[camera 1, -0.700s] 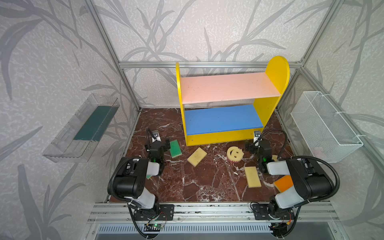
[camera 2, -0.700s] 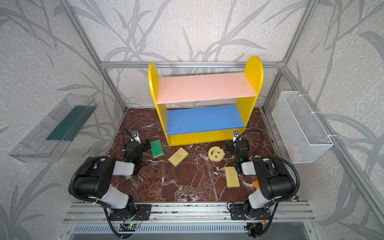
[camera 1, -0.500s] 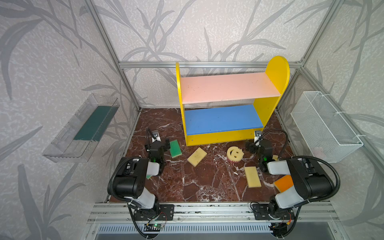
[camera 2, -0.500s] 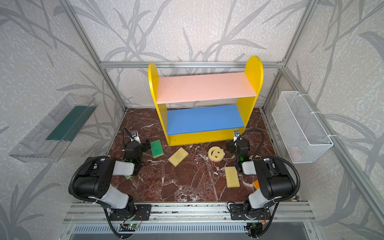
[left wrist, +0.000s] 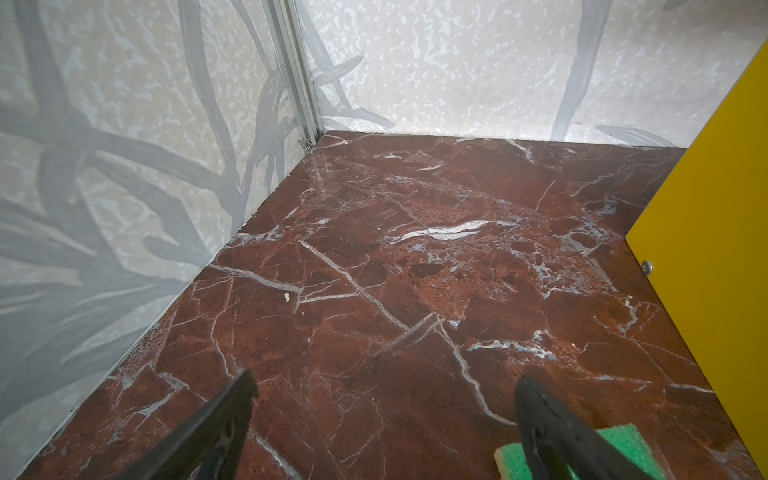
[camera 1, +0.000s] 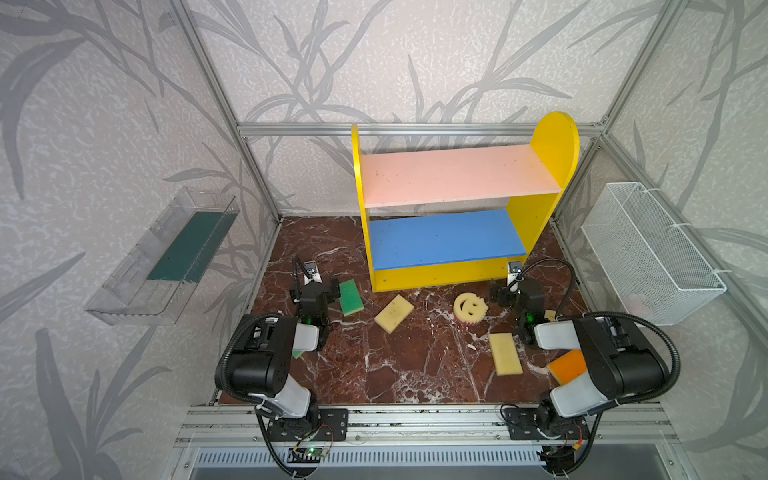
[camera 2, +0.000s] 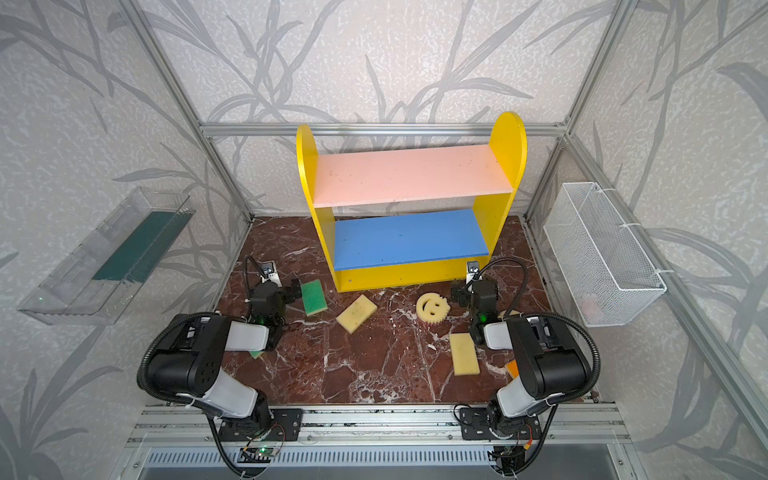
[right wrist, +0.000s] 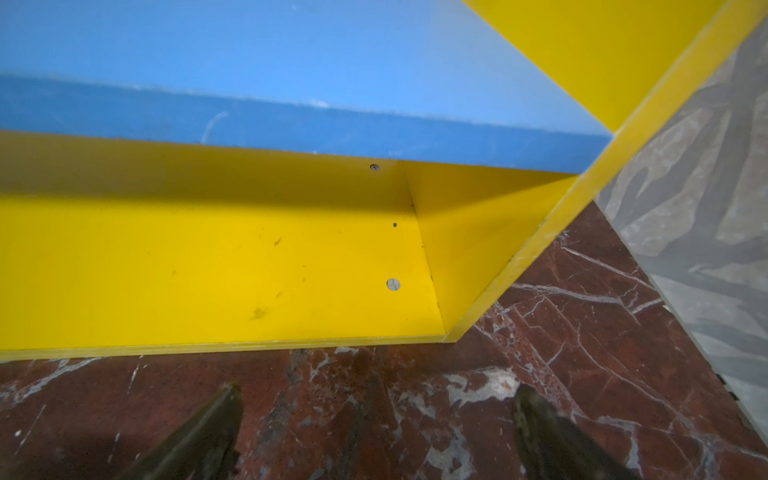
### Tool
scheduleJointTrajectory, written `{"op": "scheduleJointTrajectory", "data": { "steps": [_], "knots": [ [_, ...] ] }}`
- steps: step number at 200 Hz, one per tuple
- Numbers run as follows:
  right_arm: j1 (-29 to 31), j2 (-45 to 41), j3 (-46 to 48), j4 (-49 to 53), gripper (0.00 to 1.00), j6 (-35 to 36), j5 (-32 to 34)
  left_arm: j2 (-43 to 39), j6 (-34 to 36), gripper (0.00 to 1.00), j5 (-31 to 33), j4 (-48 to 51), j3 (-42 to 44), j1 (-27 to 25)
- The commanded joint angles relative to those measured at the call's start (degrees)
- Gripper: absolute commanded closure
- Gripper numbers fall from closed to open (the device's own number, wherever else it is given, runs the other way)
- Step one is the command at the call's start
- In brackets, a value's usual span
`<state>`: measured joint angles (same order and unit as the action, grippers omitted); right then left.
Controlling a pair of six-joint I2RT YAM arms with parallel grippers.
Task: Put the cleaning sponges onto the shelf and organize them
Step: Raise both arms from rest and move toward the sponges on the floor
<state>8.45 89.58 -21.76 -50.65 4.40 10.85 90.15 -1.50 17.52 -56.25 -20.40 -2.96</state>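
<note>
Left gripper [left wrist: 384, 380]: jaws spread wide with only floor between them, low over the marble floor [left wrist: 374, 249]. Green sponge [camera 1: 350, 296] lies just beside one finger; contact unclear. Right gripper [right wrist: 378, 388]: jaws likewise wide and empty, pointing at the yellow base of the shelf [camera 1: 449, 272], near its round-topped side. Sponges in view lie on the floor before the shelf. Pale rectangle [camera 1: 394, 313] sits right of the green sponge, with the smiley [camera 1: 470, 306] just beside the right gripper. Second pale rectangle [camera 1: 504, 353] lies nearer the front rail. Orange sponge [camera 1: 567, 365] is partly hidden under the right arm.
</note>
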Motion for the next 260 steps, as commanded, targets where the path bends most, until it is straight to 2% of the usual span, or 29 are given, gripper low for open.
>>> {"op": "scheduleJointTrajectory", "data": {
  "steps": [1,57,80,96,152,176,200,217,231,247,260],
  "knots": [
    [-0.01,-0.99,-0.65,0.29,0.01,-0.35,-0.21,0.27,0.62,0.01,0.77,-1.72,0.02,-0.02],
    [-0.01,-1.17,-0.48,0.08,0.01,-0.26,-0.22,0.22,0.62,0.01,1.17,-2.34,0.32,-0.16],
    [-0.01,-1.17,-0.47,0.04,0.01,-0.21,-0.22,1.13,1.2,0.01,7.64,-7.38,2.18,-1.96],
    [-0.01,-1.08,-0.55,0.19,0.01,-0.36,-0.22,1.87,2.67,0.01,8.56,-12.29,3.91,-3.34],
    [-0.1,-0.99,-0.83,0.49,0.01,-0.55,-0.22,0.78,0.6,0.01,6.55,-4.27,0.81,-1.47],
    [-1.15,-1.16,-1.27,1.66,0.01,-0.93,-2.5,-0.01,-1.62,0.01,2.38,0.54,-0.91,1.23],
    [-1.07,-1.42,-0.47,0.33,0.01,-0.37,-2.71,-0.06,-1.55,0.01,2.01,0.35,-0.76,1.54],
    [0.95,-3.37,0.74,-3.03,0.01,0.4,3.52,-1.93,-1.28,0.01,3.45,2.21,-1.34,0.98],
    [1.31,-8.68,-0.88,5.6,0.01,-0.6,5.47,-5.87,-0.79,0.01,4.02,10.68,-3.88,0.63],
    [1.31,-15.82,-5.46,24.22,0.01,-6.62,8.55,-10.54,-1.04,0.01,5.49,17.42,-5.61,0.12],
    [1.31,-20.39,-6.1,29.8,0.01,-10.38,8.35,-14.34,-2.71,0.01,6.4,23.32,-6.79,-0.22]
  ]
}}
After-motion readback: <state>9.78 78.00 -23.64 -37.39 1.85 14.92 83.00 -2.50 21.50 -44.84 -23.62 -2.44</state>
